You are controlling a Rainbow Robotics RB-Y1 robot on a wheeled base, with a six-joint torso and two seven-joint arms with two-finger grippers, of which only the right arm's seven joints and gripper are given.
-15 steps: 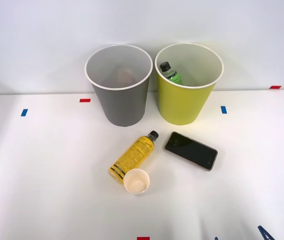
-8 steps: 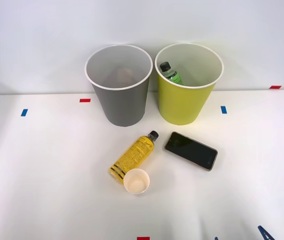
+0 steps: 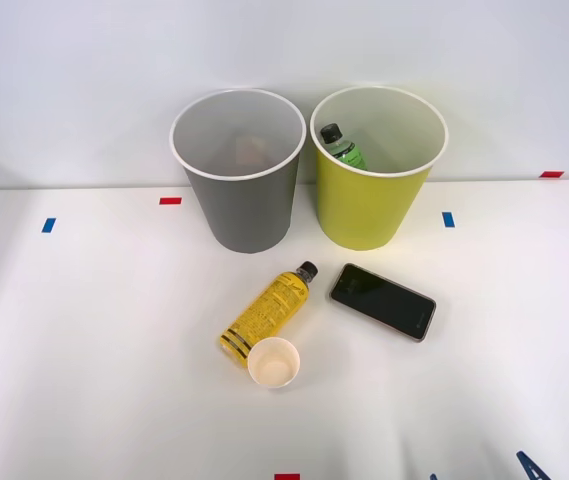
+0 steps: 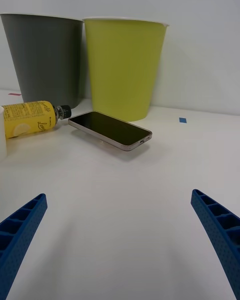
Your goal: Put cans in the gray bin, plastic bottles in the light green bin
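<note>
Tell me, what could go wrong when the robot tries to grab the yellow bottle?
The yellow bottle lies on its side, so it might roll away when touched. The paper cup sits right against its bottom end and could get knocked over. The phone lies close beside the cap, between the open right gripper and the bottle, so the fingers might bump it.

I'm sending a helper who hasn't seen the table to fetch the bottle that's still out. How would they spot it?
Start at the tall gray round bin and the tall yellow-green round bin at the table's back. In front of them lies a slim yellow-labelled plastic bottle with a dark cap on its side. It rests between a small white paper cup and a flat black phone, the only yellow item.
</note>
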